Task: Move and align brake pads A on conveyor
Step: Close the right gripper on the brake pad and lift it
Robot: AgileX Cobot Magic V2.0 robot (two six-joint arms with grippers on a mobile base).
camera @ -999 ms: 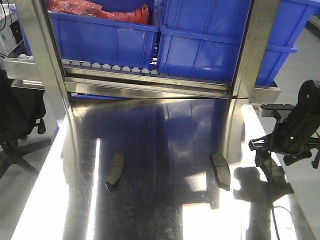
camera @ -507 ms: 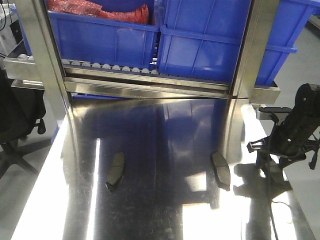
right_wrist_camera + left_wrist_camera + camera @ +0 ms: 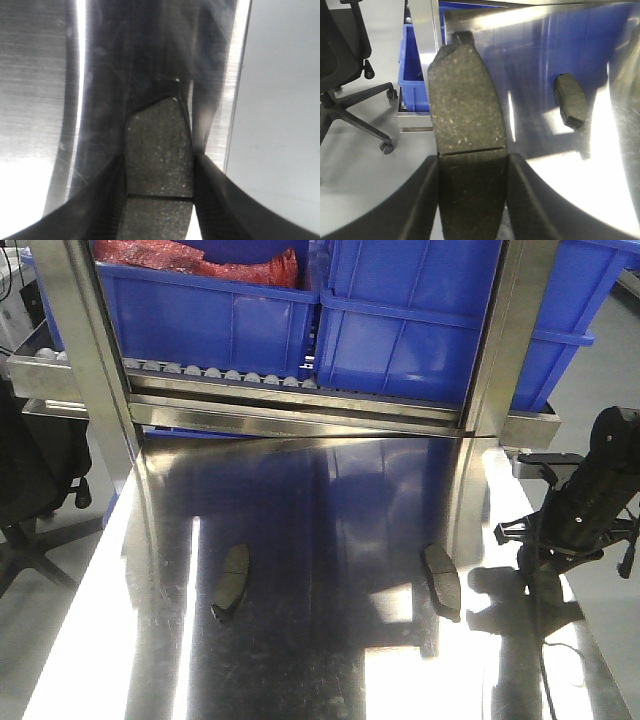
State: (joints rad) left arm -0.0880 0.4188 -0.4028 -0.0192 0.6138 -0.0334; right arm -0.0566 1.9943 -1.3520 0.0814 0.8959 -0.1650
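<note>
In the left wrist view my left gripper (image 3: 472, 200) is shut on a brake pad (image 3: 467, 115), friction face up with its thin groove just past the fingertips. It hangs over the steel table's left edge. A second pad (image 3: 570, 102) lies on the steel beyond it. My right gripper (image 3: 159, 200) is shut on another pad (image 3: 160, 155) low over the table near its right edge. From the front, two pads (image 3: 232, 580) (image 3: 442, 578) lie on the table, and my right gripper (image 3: 540, 565) points down at the right rim. The roller rack is in view behind the table.
A steel table (image 3: 320, 660) with two upright steel posts (image 3: 85, 350) (image 3: 495, 340). Behind them a roller rack carries blue bins (image 3: 400, 320). A black office chair (image 3: 345, 75) stands on the floor to the left, and a blue bin (image 3: 415, 75) sits under the table edge.
My right arm has barely moved at the table's right rim. The two pads lying on the table have not moved.
</note>
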